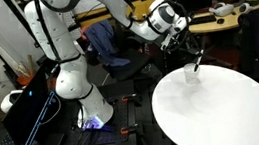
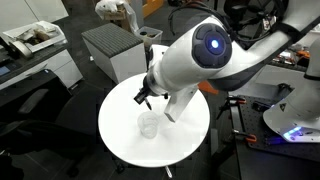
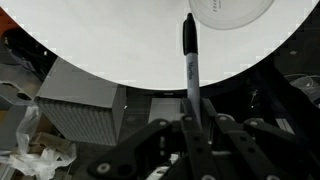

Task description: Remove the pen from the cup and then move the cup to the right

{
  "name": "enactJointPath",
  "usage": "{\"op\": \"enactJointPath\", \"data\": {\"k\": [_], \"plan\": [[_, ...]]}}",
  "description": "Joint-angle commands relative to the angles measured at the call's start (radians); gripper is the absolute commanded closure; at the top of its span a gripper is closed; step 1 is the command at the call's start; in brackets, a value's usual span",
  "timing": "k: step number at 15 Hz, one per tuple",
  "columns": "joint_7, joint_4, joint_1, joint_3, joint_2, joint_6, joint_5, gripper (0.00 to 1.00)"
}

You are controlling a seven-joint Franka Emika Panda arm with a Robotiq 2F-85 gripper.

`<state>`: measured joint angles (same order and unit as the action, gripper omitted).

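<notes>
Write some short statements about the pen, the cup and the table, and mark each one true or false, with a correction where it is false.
1. The jaws are shut on the pen. True.
2. The cup lies on its side. False: it stands upright on the table.
3. The table is round and white. True.
4. The pen lies flat on the table. False: the jaws hold it above the table.
5. The cup is red and opaque. False: it is clear and colourless.
</notes>
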<state>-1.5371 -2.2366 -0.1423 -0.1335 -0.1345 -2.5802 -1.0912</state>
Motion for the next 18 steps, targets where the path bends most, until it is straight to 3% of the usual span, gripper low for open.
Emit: {"op": "enactJointPath", "data": {"k": [1, 10, 18], "plan": [[-0.065, -0.054, 0.004, 0.012, 0.077, 0.039, -0.032, 0.97], [-0.016, -0.099, 0.086, 0.1, 0.078, -0.037, 0.062, 0.97], [0.137, -0.121, 0.147, 0.117, 0.016, -0.267, 0.231, 0.97]]}}
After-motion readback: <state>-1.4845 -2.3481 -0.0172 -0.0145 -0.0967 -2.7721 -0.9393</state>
